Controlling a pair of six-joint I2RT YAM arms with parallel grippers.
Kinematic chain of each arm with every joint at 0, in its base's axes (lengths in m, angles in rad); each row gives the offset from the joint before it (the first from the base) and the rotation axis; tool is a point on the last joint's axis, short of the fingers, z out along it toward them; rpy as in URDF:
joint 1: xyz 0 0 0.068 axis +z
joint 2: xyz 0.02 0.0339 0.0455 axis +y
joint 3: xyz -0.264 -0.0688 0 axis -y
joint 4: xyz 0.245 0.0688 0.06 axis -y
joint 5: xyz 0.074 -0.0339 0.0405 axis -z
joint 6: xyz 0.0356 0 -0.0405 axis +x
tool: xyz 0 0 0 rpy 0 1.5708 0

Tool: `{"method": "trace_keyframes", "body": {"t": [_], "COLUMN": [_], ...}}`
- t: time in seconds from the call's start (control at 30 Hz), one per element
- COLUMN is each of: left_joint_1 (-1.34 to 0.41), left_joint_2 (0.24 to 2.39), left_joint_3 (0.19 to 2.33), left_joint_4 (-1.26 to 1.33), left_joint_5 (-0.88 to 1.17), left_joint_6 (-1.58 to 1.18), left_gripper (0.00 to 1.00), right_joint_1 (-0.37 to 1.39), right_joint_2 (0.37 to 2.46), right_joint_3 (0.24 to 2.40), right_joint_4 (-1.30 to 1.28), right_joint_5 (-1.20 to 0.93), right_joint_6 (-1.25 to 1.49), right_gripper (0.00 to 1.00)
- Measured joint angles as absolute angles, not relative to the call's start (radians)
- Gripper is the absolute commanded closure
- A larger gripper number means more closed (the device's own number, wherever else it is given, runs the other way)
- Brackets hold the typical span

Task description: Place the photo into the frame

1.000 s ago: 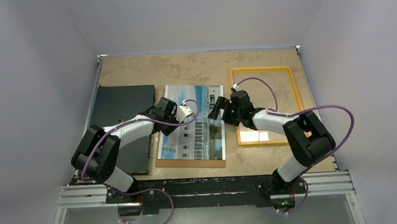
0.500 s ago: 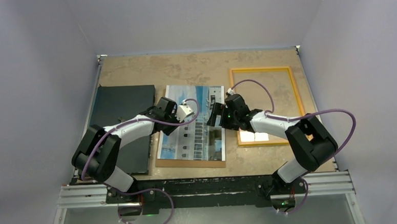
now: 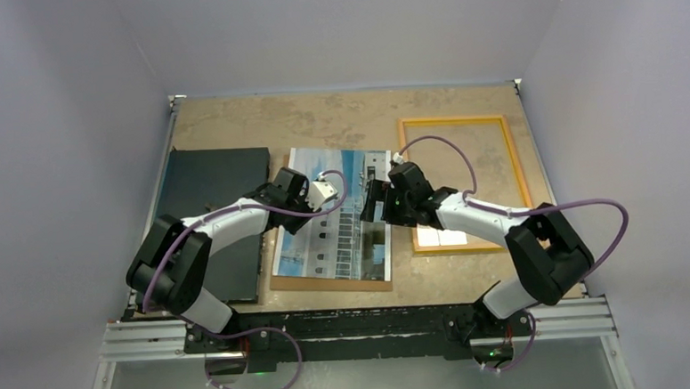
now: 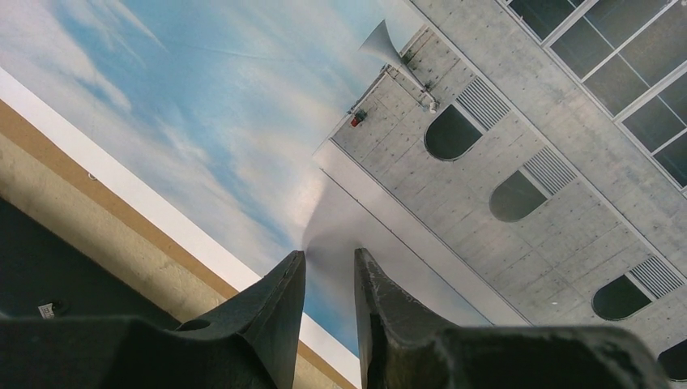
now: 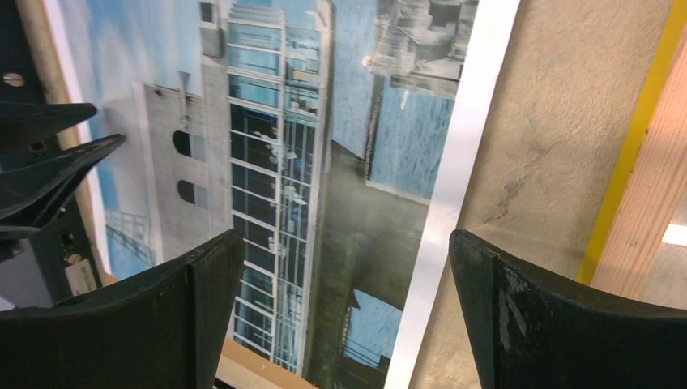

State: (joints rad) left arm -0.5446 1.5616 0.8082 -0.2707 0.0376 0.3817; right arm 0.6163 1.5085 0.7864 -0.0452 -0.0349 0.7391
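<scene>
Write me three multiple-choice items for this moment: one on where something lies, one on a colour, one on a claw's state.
1. Where does the frame lie relative to the photo?
A. On top of it
B. On the left arm's side of it
C. On the right arm's side, apart from it

2. What colour is the frame's border?
A. Black
B. Yellow-orange
C. White

3. What state is the right claw in?
A. Open, its fingers spread either side of the photo's right edge
B. Shut on the photo
C. Shut on the frame

Answers:
1. C, since the top view shows the frame to the right of the photo with a gap between them.
2. B, since the border is bright yellow-orange in both the top and right wrist views.
3. A, since the right wrist view shows the fingers far apart with nothing gripped.
</scene>
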Motion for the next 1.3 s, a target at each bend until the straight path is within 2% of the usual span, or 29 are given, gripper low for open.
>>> {"method": "trace_keyframes", "body": {"t": [0.37,0.47,0.6,0.7,0.9,1.1,1.3], "left_joint_1": [-0.545,-0.543,-0.517,-0.47,-0.384,-0.385,-0.405], "left_joint_2": [1.563,1.563,1.554,1.524,1.45,1.473,1.492], "left_joint_3": [0.813,0.828,0.883,0.946,0.975,0.852,0.803], "left_joint_4": [-0.274,-0.3,-0.413,-0.488,-0.513,-0.482,-0.404], "left_joint_5": [0.041,0.044,0.086,0.11,0.045,-0.036,-0.061], "left_joint_6": [0.377,0.376,0.375,0.38,0.424,0.458,0.468], "left_gripper": [0.74,0.69,0.54,0.5,0.52,0.57,0.57], "right_joint_1": [0.616,0.617,0.617,0.621,0.624,0.624,0.624], "right_joint_2": [1.474,1.485,1.486,1.488,1.492,1.493,1.493], "right_joint_3": [0.806,0.788,0.743,0.738,0.727,0.717,0.706], "right_joint_4": [-0.068,-0.071,-0.074,-0.057,-0.012,0.019,0.049], "right_joint_5": [-0.011,0.01,0.016,0.019,0.017,0.016,0.014], "right_joint_6": [0.741,0.748,0.755,0.761,0.77,0.78,0.788], "right_gripper": [0.01,0.01,0.02,0.02,0.02,0.02,0.02]}}
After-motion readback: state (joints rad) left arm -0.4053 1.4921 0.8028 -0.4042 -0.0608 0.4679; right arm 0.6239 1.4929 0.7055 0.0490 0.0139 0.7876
